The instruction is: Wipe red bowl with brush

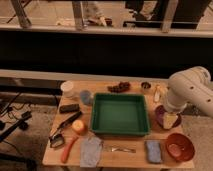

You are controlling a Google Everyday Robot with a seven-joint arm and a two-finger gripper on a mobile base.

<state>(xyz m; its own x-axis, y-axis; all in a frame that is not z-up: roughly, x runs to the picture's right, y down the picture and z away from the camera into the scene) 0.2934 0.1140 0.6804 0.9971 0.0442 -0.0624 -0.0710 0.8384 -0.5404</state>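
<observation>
- Gripper (169, 119), jaws apart and empty, hangs just right of the tray (119, 132).
- Brush (67, 124) lies left of tray; bowl (179, 146) at its front right.
- Risk: crossing to brush, arm may hit tray.

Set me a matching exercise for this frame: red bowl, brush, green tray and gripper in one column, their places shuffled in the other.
Things:
1. red bowl
2. brush
3. green tray
4. gripper

Places:
A. middle of the table
B. right side, over the maroon dish
C. front right corner of the table
D. left side, lying near the orange stick

Pairs: 1-C, 2-D, 3-A, 4-B.
</observation>
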